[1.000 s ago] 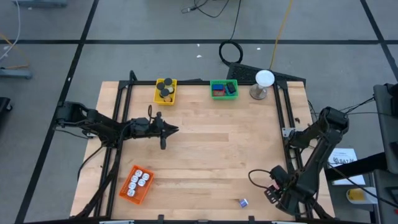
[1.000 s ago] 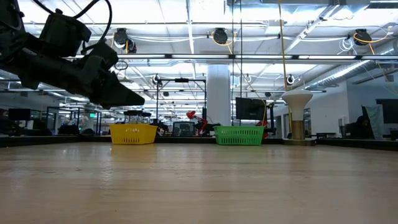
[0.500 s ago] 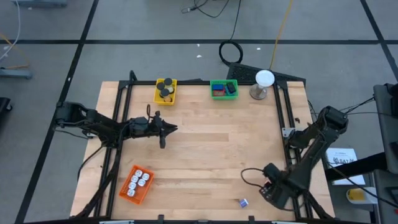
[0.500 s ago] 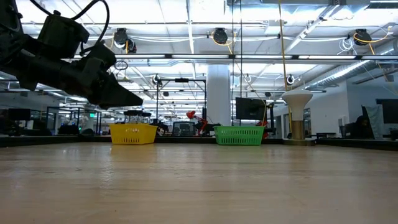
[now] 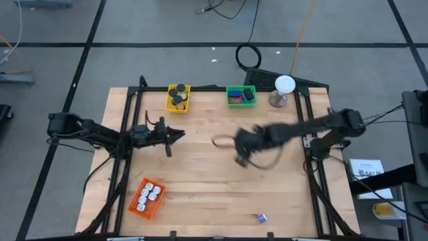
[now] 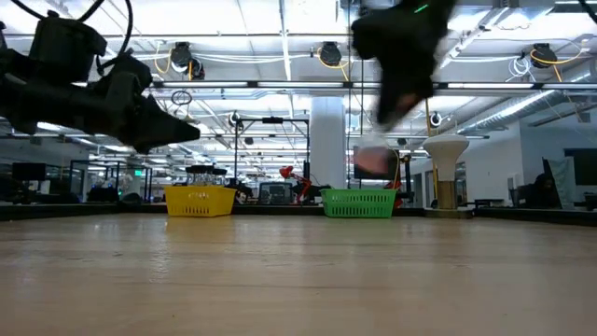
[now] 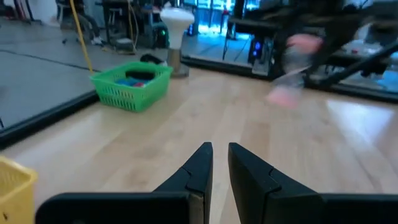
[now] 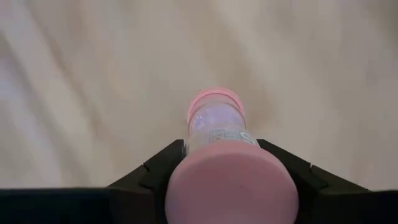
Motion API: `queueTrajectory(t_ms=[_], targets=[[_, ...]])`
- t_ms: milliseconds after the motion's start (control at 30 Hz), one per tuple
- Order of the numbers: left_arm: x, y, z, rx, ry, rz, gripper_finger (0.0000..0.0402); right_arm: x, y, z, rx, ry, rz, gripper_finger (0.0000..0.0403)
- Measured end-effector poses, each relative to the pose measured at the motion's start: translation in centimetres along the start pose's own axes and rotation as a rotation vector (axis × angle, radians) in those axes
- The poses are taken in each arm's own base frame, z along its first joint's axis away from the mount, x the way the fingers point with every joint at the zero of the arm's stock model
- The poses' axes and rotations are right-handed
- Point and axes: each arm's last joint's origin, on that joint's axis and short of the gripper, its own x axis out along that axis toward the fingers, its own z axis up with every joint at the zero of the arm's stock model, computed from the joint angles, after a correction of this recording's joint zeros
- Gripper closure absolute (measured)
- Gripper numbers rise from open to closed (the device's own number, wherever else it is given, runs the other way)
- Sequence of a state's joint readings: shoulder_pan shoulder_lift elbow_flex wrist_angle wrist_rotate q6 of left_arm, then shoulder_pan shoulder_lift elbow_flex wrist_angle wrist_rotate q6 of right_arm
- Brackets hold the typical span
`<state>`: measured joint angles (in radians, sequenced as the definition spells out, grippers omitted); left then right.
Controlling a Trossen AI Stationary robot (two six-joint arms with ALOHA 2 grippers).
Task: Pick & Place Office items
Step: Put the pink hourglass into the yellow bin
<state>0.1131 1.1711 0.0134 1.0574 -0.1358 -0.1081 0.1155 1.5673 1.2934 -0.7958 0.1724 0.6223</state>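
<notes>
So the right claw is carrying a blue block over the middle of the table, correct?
Not quite. The right claw is over the middle of the table, but it holds a pink round piece, not a blue block. The right wrist view shows it between the fingers.

Both robot arms are dark, almost black, made of chunky jointed parts. A thin black cable loops out near the right pincer (image 5: 242, 159). The left pincer (image 7: 219, 163) has two flat, pointed black fingers.
</notes>
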Motion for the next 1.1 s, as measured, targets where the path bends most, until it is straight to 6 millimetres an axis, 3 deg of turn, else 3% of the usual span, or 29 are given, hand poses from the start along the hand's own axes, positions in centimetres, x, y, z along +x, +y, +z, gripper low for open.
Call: queueTrajectory(t_ms=[133, 233, 333, 500, 633, 867, 1100], targets=[[-0.1, 0.0, 0.5, -0.004, -0.031, -0.002, 0.0353, 3.0, -2.5, 5.5, -0.095, -0.049, -0.005, 0.0226], [-0.2, 0.0, 0.6, 0.0, -0.043, 0.0, 0.0353, 5.4, -3.1, 8.8, -0.19, -0.033, -0.041, 0.0226], [-0.2, 0.0, 0.6, 0.003, -0.035, 0.007, 0.0353, 7.6, -2.9, 11.5, -0.278, -0.013, 0.021, 0.0226], [-0.2, 0.0, 0.5, 0.004, -0.031, 0.007, 0.0353, 9.3, -2.6, 14.5, -0.347, -0.031, 0.064, 0.0226], [-0.2, 0.0, 0.5, 0.016, -0.03, 0.008, 0.0353, 10.1, -2.9, 15.5, -0.381, -0.035, 0.055, 0.0225], [-0.2, 0.0, 0.4, 0.017, -0.023, 0.012, 0.0353, 12.2, -3.1, 15.0, -0.394, 0.023, 0.047, 0.0225], [-0.2, 0.0, 0.3, 0.018, -0.01, 0.013, 0.0353, 12.2, -3.0, 15.2, -0.397, 0.0, 0.051, 0.0209]])
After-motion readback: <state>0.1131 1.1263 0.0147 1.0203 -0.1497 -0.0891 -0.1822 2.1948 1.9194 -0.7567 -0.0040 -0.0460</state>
